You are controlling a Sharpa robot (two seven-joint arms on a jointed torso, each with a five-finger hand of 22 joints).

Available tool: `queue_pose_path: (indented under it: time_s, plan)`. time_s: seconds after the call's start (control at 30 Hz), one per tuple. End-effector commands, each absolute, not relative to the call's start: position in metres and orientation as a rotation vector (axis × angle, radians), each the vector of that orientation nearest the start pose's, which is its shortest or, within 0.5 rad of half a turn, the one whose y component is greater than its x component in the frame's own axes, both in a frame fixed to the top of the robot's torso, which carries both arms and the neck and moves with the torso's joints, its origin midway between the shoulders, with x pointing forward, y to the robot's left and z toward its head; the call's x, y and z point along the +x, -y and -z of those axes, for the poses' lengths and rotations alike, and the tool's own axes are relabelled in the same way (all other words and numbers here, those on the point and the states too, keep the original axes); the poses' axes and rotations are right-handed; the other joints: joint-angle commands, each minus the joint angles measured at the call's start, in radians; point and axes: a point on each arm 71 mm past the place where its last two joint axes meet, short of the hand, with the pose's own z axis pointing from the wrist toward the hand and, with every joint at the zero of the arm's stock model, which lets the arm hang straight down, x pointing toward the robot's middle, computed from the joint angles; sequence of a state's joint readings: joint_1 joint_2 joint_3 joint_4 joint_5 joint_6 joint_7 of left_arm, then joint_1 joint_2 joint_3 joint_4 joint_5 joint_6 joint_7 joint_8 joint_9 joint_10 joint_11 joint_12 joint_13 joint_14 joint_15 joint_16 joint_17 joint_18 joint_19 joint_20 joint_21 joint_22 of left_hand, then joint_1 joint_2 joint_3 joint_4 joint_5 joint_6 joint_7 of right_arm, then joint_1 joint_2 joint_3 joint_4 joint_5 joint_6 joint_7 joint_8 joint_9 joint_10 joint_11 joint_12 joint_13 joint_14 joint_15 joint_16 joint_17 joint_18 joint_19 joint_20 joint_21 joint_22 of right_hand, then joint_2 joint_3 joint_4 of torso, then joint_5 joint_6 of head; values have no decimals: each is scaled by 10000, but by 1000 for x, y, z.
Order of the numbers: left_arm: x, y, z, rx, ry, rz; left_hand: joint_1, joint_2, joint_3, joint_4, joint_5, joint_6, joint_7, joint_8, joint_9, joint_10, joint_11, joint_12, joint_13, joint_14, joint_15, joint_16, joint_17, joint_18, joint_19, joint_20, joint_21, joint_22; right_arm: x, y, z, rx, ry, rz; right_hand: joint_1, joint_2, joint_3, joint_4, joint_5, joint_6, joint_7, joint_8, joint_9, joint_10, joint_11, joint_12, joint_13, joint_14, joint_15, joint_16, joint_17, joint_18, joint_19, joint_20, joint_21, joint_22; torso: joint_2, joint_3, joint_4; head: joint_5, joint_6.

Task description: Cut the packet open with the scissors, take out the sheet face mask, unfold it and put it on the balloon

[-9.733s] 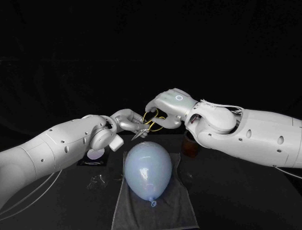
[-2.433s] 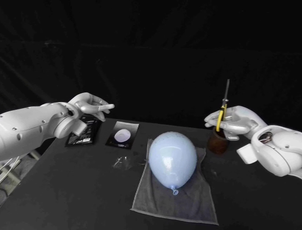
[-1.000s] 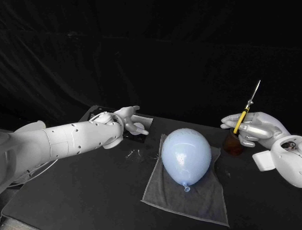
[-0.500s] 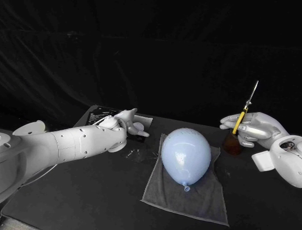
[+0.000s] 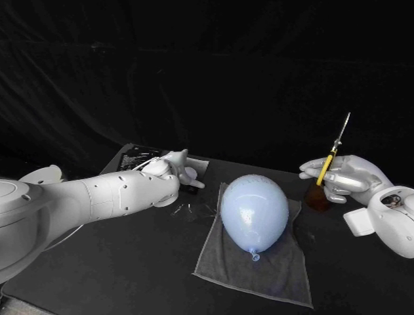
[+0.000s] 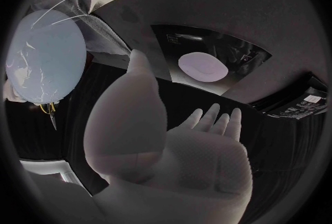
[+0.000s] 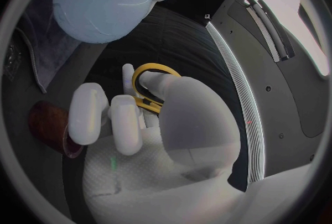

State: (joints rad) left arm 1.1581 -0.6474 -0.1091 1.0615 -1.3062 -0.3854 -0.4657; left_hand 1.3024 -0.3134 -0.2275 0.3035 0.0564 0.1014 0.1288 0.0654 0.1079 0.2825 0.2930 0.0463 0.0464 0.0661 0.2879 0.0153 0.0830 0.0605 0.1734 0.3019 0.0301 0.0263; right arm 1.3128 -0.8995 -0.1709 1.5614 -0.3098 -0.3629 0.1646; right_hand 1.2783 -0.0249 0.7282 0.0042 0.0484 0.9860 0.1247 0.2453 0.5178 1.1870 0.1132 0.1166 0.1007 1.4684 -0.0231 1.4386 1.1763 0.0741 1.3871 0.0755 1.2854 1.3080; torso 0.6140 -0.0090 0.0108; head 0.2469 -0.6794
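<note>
Black desk (image 5: pixel 103 262), dark curtain (image 5: pixel 216 65) behind it, nothing fancy. The packet (image 6: pixel 202 66), black with a pale oval printed on it, lies flat at the far left end of the desk. The left robot hand (image 6: pixel 173 146) is right over it with its fingers spread and nothing in them; can't tell if it's actually touching. A second black packet (image 5: pixel 134 157) lies just beside it, further left.

The scissors (image 5: pixel 332 154) are way over on the other side. The right robot hand (image 5: pixel 348 178) has them clenched by the yellow handles, blades together and pointing up, slightly tilted. A brown cup (image 5: pixel 315 195) stands on the desk right by that hand.

The balloon (image 5: pixel 254 211), pale blue, lies mid-desk on a grey towel (image 5: pixel 264 282), knot toward the robot. A clear plastic scrap (image 5: pixel 189 210) lies just left of the towel.
</note>
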Motion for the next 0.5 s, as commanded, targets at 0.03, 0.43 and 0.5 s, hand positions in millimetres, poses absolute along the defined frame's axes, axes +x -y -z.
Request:
queue_pose_path:
  time_s: [0.03,0.43,0.5]
  plan:
    - [546,-274,268,-3304,-18569,372,-56,-30,-18,-5,-2,43,1768,22,15,40,0,50,19,75,-10,26,37,-61,-32,-23,-44,0,483,224,178,8203,-16887,-12355,78,1,16,21,4,27,-13,39,19,2481,-715,12,16,305,-74,-12,1,39,-55,10,-45,139,-4,-8,-11,-24,16]
    - [551,-274,277,-3262,-19164,0,3,-29,-19,-4,5,95,1764,42,47,174,-10,149,61,421,-35,139,346,-54,73,-25,-12,22,482,224,179,8189,-16943,-12389,78,1,16,21,4,27,-13,39,19,2481,-715,12,16,305,-74,-12,1,39,-55,10,-45,139,1,-16,6,-78,11]
    - [552,-274,278,-3273,-19211,-49,25,-28,-15,-5,7,89,1764,36,39,178,-10,159,63,419,-38,141,333,-55,67,-25,-11,21,482,223,179,8178,-16953,-12394,78,1,16,21,4,27,-13,39,19,2481,-715,12,16,305,-74,-12,1,39,-55,10,-45,139,0,-17,8,-78,5]
